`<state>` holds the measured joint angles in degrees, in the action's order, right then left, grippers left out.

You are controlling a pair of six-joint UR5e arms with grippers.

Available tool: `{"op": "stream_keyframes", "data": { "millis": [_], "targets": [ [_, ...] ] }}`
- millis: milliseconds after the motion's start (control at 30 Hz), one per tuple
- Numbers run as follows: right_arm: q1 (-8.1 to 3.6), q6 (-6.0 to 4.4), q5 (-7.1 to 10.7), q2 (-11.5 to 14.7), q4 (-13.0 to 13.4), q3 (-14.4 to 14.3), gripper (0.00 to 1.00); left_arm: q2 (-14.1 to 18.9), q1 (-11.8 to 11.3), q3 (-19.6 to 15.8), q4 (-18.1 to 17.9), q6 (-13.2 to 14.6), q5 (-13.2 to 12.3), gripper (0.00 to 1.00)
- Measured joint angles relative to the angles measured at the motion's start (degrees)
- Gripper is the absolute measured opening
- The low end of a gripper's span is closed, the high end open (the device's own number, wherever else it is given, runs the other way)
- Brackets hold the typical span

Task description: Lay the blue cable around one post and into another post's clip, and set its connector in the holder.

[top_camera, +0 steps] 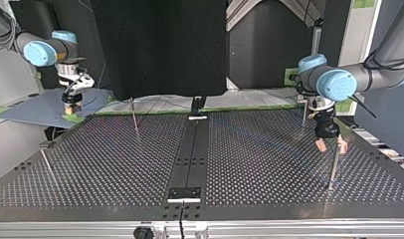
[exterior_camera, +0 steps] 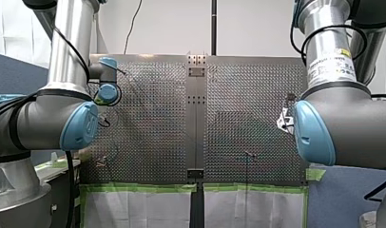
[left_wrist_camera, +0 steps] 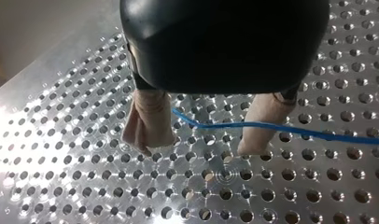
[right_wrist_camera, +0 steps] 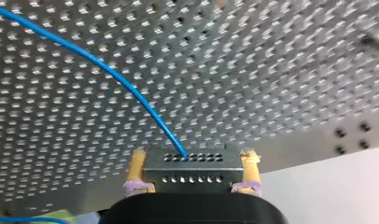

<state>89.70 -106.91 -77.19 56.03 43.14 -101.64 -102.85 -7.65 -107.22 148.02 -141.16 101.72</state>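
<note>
In the right wrist view my right gripper (right_wrist_camera: 192, 170) is shut on a grey metal connector (right_wrist_camera: 191, 168) with rows of small holes, held between yellow pads (right_wrist_camera: 137, 170). The blue cable (right_wrist_camera: 108, 70) leaves the connector and arcs away over the perforated table (right_wrist_camera: 253, 79). In the top view this gripper (top_camera: 70, 108) hangs past the table's far left corner. My left gripper (left_wrist_camera: 204, 140) stands open just above the table, beige pads (left_wrist_camera: 148, 121) apart. The blue cable (left_wrist_camera: 318, 133) runs between them and across one pad. The top view shows this gripper (top_camera: 330, 145) beside a thin post (top_camera: 334, 164).
More thin posts stand on the table at the top view's left (top_camera: 134, 117), near left edge (top_camera: 47, 164) and far right (top_camera: 303, 117). Small metal blocks sit on the dark centre strip, one near (top_camera: 184, 194) and one far (top_camera: 197, 117). A blue-grey mat (top_camera: 36, 112) lies off the far left corner.
</note>
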Motion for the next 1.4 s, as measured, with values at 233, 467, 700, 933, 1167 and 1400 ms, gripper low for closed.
{"op": "stream_keyframes", "data": {
  "millis": [233, 467, 700, 933, 1167, 1400],
  "targets": [
    [0.06, 2.97, 0.50, 3.21, -3.22, 2.15, 0.02, 0.00, 0.09, -0.01, 0.00, 0.11, -0.07, 0.98],
    [0.25, 5.97, 3.17, 6.30, -6.30, 3.14, 0.02, 0.01, 0.16, -0.02, 0.00, 0.50, 0.07, 0.98],
    [0.51, 9.62, 3.92, 9.97, -8.77, 3.20, 0.02, 0.02, 0.19, 0.00, 0.02, 0.70, 0.05, 0.98],
    [0.08, 11.80, 4.23, 14.15, -8.80, 4.01, 0.02, 0.05, 0.26, -0.01, 0.08, 0.72, 0.06, 0.98],
    [-0.73, 12.50, 4.21, 15.66, -10.73, 4.53, 0.02, 0.06, 0.32, -0.02, 0.09, 0.73, 0.05, 0.98],
    [-1.05, 13.62, 3.97, 12.32, -11.25, 4.54, 0.02, 0.06, 0.45, -0.05, 0.09, 0.76, -0.06, 0.98]
  ]
}}
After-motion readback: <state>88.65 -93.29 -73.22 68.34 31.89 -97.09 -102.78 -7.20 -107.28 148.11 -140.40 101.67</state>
